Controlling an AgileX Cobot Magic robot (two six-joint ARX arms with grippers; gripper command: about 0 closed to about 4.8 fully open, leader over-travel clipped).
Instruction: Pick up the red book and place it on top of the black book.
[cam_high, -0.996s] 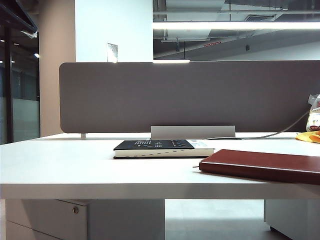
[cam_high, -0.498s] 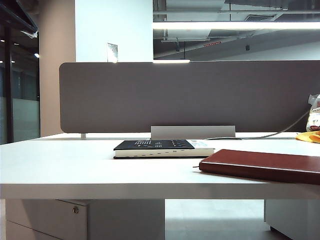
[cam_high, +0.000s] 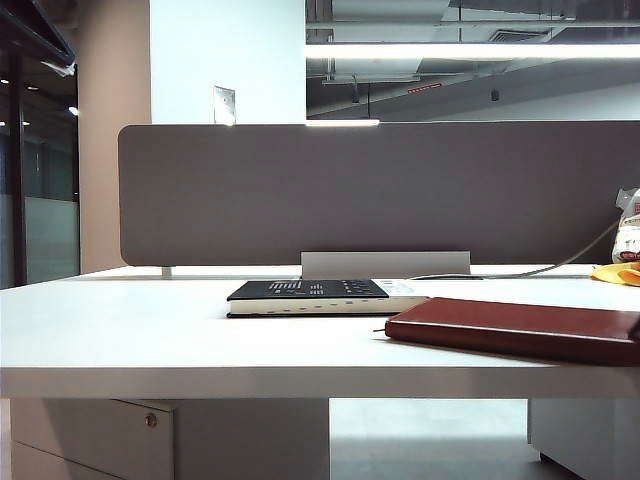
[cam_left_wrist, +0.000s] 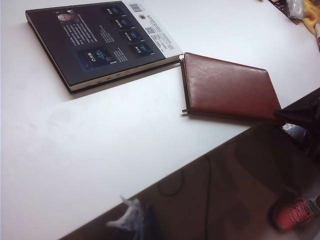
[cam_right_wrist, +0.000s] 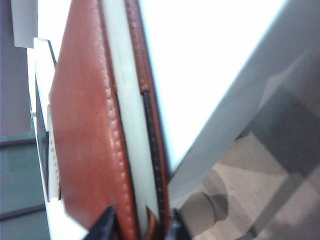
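Observation:
The red book (cam_high: 510, 330) lies flat at the table's front right, its corner close to the black book (cam_high: 320, 295) in the middle. Both show from above in the left wrist view, the red book (cam_left_wrist: 227, 87) overhanging the table edge, the black book (cam_left_wrist: 100, 42) beside it. My right gripper (cam_right_wrist: 140, 227) straddles the red book's (cam_right_wrist: 85, 125) page edge, one dark finger on each cover, closing on it. It appears as a dark shape (cam_left_wrist: 300, 115) at that book's outer corner. My left gripper (cam_left_wrist: 135, 220) is only a blurred pale shape off the table's front edge.
A grey partition (cam_high: 380, 190) closes off the back of the white table (cam_high: 150, 340). A yellow object (cam_high: 618, 273) and a bag (cam_high: 628, 230) sit at the far right back, with a cable (cam_high: 560, 265) running along the partition. A red shoe (cam_left_wrist: 295, 215) is on the floor.
The red book has slid a little to the left, toward the black book. The black book has stayed put.

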